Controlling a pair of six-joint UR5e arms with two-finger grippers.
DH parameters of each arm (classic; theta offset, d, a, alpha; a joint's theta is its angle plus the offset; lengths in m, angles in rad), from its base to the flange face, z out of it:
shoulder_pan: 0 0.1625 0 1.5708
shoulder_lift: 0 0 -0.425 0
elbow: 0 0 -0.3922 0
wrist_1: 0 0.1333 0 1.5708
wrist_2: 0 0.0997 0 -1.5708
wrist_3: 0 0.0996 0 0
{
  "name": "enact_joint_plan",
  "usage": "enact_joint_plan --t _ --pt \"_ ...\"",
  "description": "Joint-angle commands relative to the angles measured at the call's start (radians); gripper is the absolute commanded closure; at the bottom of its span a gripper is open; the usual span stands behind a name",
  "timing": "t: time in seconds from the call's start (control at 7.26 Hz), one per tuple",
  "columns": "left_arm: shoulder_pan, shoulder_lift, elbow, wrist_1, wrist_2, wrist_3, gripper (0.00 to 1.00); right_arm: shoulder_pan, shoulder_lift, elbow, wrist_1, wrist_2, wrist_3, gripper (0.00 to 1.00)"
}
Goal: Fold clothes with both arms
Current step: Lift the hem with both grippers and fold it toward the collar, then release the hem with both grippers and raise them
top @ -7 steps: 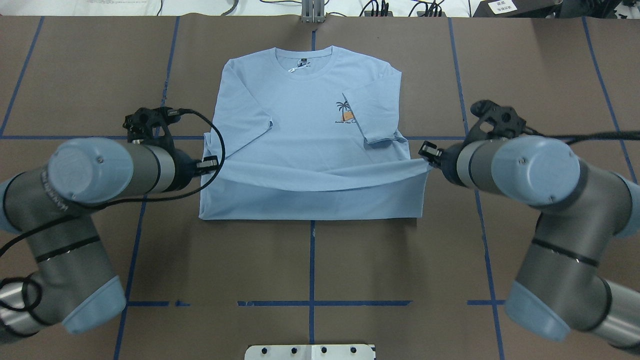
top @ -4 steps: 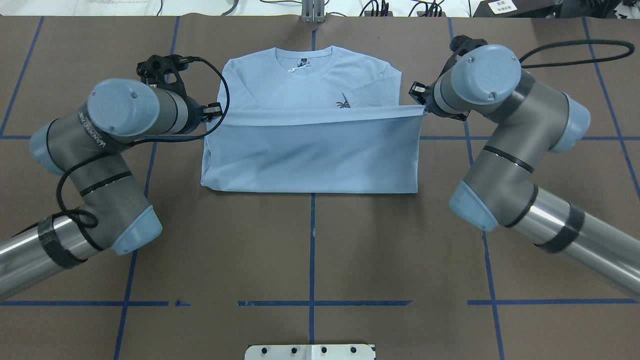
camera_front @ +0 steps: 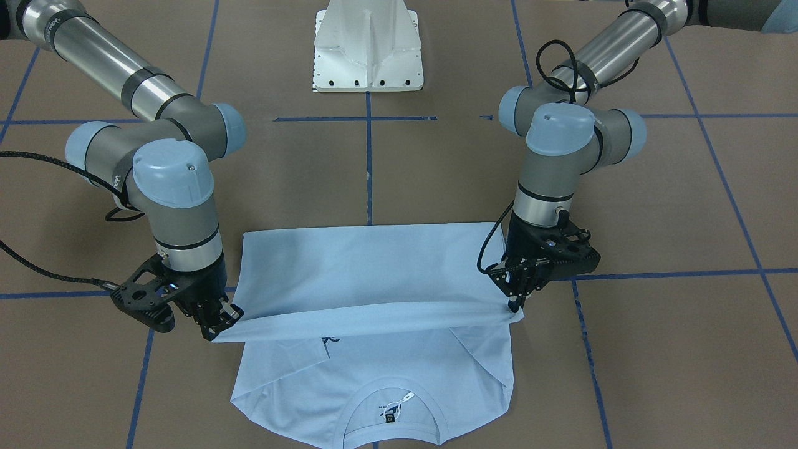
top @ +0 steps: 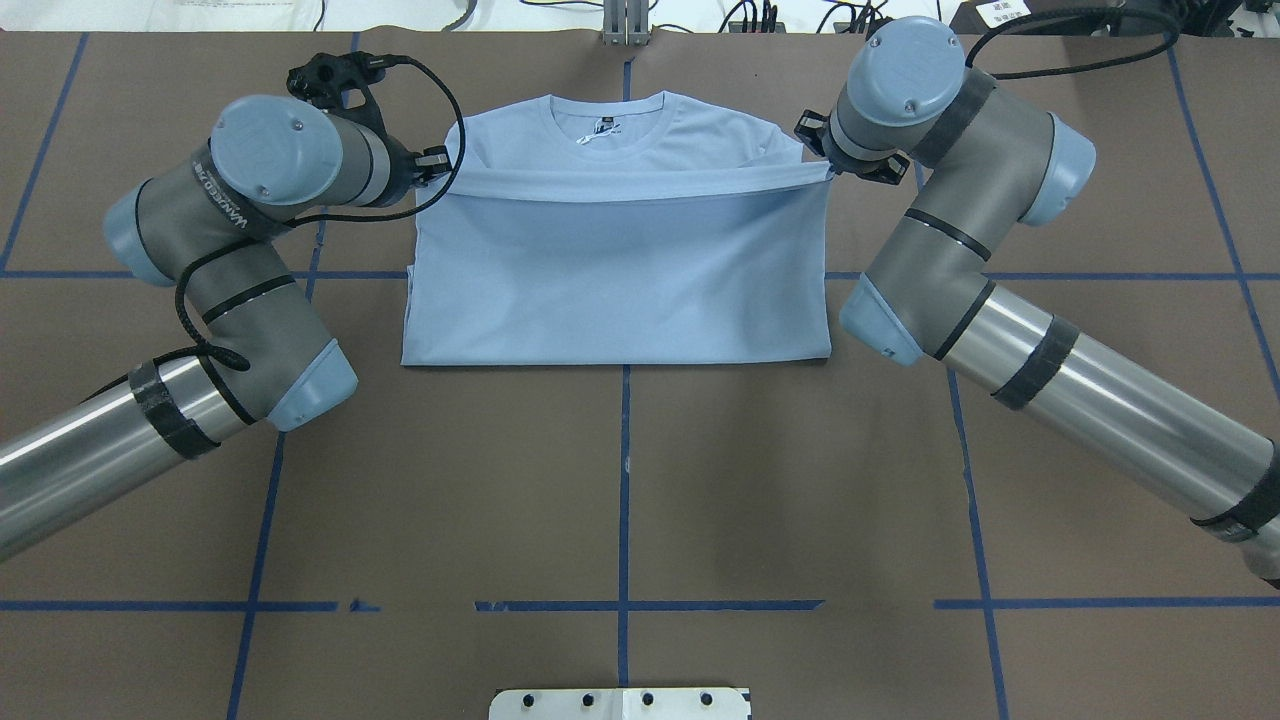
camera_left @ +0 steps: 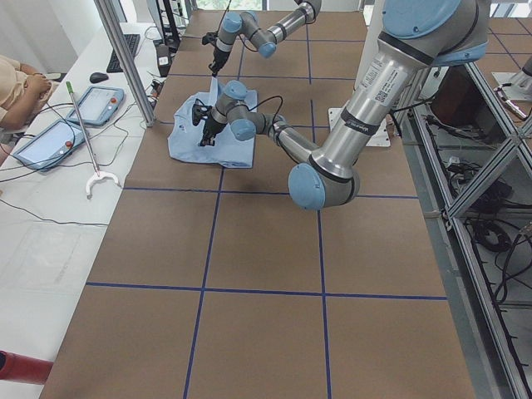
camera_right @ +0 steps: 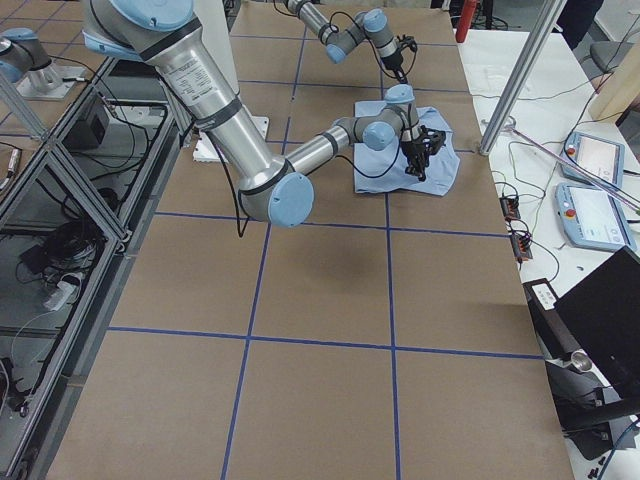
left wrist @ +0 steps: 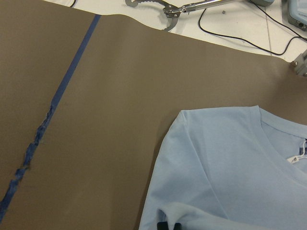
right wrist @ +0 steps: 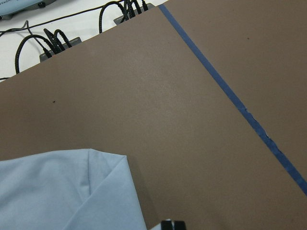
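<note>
The light blue T-shirt (top: 620,290) lies flat on the brown table, collar at the far side. Its lower half is folded up over the chest. My left gripper (top: 440,170) is shut on the left end of the lifted hem, my right gripper (top: 828,170) on the right end. The hem hangs taut between them just below the collar. In the front view the left gripper (camera_front: 516,305) and right gripper (camera_front: 218,327) pinch the hem's corners a little above the shirt (camera_front: 368,274). The dark neck label (camera_front: 389,416) shows. The palm print (camera_front: 330,340) peeks out under the hem.
The white pedestal base (camera_front: 368,50) stands at the robot's side of the table. Blue tape lines (top: 622,480) cross the brown table. Cables and plugs (right wrist: 53,40) lie at the far edge. A grabber tool (left wrist: 168,9) and tablets (camera_left: 100,104) sit on the white side table.
Both grippers have carried the hem away from the robot, from mid-shirt to just below the collar. The folded layer now covers the sleeves and most of the palm print.
</note>
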Motion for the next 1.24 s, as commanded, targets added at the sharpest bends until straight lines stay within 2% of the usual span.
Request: enact_joint_plan --t 0.0,0.41,0.69,0.96,1.1 --pt "-0.001 -0.028 0.106 -0.094 0.004 0.001 1.0 0.001 0.046 -0.08 0.012 -0.002 -0.001 1.0" --pt "-0.003 -0.028 0.128 -0.099 0.022 0.001 1.0 -0.001 0.051 -0.095 0.014 -0.009 -0.002 1.0" --pt "-0.004 -0.028 0.135 -0.113 0.051 -0.001 1.0 0.002 0.104 -0.152 0.014 -0.011 -0.002 1.0" --pt "-0.009 -0.027 0.137 -0.113 0.053 0.001 1.0 0.004 0.109 -0.166 0.017 -0.016 -0.004 1.0" --pt "-0.01 -0.028 0.141 -0.113 0.051 -0.001 0.85 0.002 0.109 -0.219 0.107 -0.022 -0.002 1.0"
